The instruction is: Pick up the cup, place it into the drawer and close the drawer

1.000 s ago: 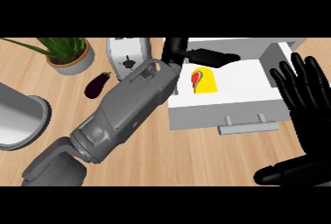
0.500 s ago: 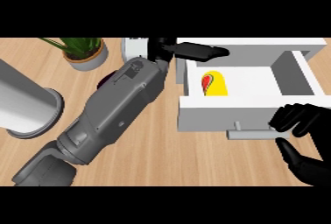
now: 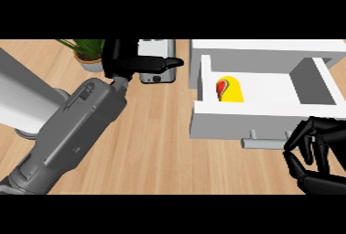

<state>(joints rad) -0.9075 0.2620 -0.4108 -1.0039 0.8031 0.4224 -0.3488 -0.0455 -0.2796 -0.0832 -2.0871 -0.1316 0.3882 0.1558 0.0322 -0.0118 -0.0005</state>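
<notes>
right hand (image 3: 316,153): lower part running off the bottom edge, fingers covering the right end of the drawer handle (image 3: 265,143) | potted plant (image 3: 88,54): leaves being cut by the top edge, pot partly hiding behind left hand (image 3: 138,63) | grey cylinder (image 3: 20,103): running off the left edge

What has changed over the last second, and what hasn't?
The right hand came down from resting open at the right edge to the drawer front, fingers now curled beside the handle. The left hand drew back left, away from the drawer. The yellow cup stayed lying inside; drawer still open.
</notes>
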